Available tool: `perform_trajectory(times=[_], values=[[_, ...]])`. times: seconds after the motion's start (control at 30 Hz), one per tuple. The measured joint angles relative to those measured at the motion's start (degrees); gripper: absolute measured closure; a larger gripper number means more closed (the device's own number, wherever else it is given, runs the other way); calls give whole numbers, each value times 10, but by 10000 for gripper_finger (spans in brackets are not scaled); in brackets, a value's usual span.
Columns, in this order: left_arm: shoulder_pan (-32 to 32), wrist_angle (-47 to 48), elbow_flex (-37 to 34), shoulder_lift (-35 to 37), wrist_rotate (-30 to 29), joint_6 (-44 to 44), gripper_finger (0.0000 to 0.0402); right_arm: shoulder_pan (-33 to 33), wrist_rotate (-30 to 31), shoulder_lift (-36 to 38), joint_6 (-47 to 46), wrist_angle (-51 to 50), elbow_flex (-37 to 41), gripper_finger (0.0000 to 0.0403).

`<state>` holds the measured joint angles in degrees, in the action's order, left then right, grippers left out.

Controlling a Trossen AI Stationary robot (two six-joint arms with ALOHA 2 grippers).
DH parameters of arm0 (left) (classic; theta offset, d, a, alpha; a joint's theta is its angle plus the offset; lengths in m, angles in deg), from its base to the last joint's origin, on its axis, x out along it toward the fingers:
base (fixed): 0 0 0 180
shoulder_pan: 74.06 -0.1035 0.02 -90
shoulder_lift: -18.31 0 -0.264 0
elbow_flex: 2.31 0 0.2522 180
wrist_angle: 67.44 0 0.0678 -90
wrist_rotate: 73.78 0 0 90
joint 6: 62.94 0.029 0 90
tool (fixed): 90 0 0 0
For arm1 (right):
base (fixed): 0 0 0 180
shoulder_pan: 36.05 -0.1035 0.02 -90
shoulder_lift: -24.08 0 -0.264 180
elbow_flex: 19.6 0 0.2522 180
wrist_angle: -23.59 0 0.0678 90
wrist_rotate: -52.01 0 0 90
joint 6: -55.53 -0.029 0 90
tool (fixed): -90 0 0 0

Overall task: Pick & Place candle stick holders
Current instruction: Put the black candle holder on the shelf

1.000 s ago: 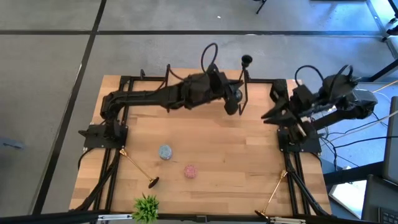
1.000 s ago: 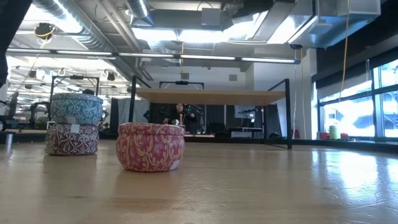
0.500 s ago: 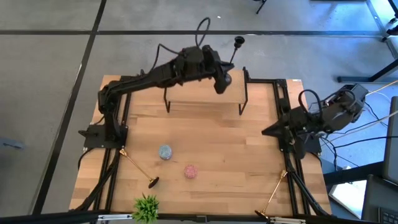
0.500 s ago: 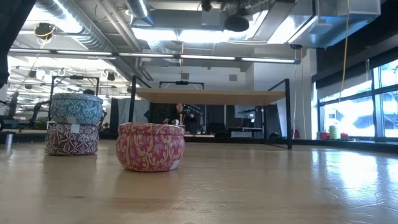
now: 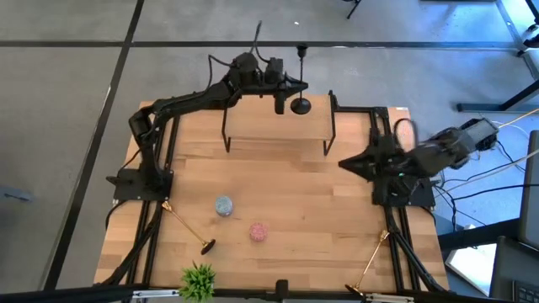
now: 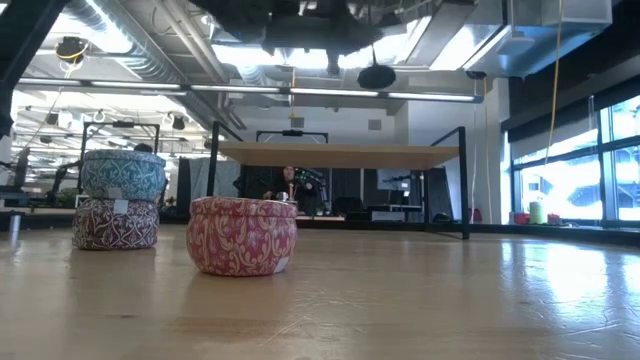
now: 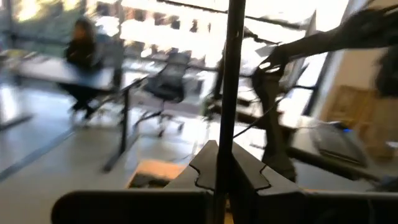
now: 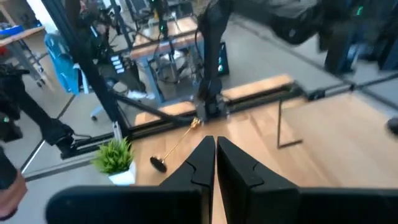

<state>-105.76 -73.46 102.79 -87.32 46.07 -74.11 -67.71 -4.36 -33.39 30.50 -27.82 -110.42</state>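
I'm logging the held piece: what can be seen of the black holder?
The black holder is a thin, dark, stick-like piece with a round base at one end and a small cup at the other. It is off the table, over the far edge above the shelf. The left tool is shut on its stem. In the wrist view the stem runs straight up from between the fingers.

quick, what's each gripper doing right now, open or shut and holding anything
Left gripper: shut on the black candle stick holder, lifted above the table's far edge.
Right gripper: shut, holding nothing, at the table's right side.
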Motion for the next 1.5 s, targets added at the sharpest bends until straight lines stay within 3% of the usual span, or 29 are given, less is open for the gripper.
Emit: perform_trajectory(times=[0.13,0.3,0.43,0.87,1.1,1.2,1.37,1.5], values=[[-7,-13,-9,3,26,17,393,47,-91,1,-4,49,68,385],[-13,-12,-9,1,59,23,393,131,-259,1,8,235,181,385],[-23,-6,-9,-4,78,9,393,185,-339,2,11,345,231,385],[-29,-19,-9,-29,92,18,393,206,-343,18,62,338,233,385],[-26,-104,-3,-76,95,-35,393,220,-344,50,85,282,233,385],[-20,-126,21,-93,108,-19,393,223,-343,64,84,245,233,385],[-5,-84,84,-137,121,12,393,244,-365,104,45,210,262,385],[-2,-79,135,-184,122,1,393,250,-349,154,25,284,323,385]])
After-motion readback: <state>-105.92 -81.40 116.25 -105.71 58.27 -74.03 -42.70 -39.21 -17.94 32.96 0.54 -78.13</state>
